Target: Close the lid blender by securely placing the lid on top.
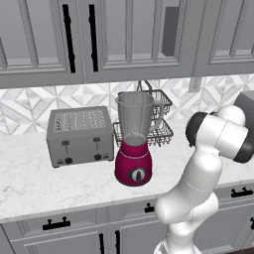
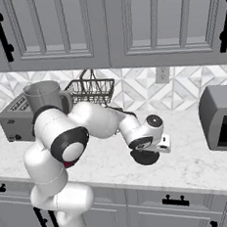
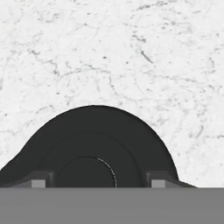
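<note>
The flat round black lid (image 3: pixel 94 144) lies on the white marble tabletop (image 3: pixel 131 52), well apart from the magenta-based blender (image 1: pixel 134 144) — hand (image 3: pixel 97 183) straddles its rim, fingers seemingly pinching it — probably light, stiff, slippery.

Around the blender (image 1: pixel 134 144), the toaster (image 1: pixel 79 135) stands close on its left and the wire basket (image 1: pixel 158 119) just behind its jar. Above the open jar rim, room runs up to the cabinets (image 1: pixel 129 37). The counter (image 1: pixel 30 181) in front lies bare.
</note>
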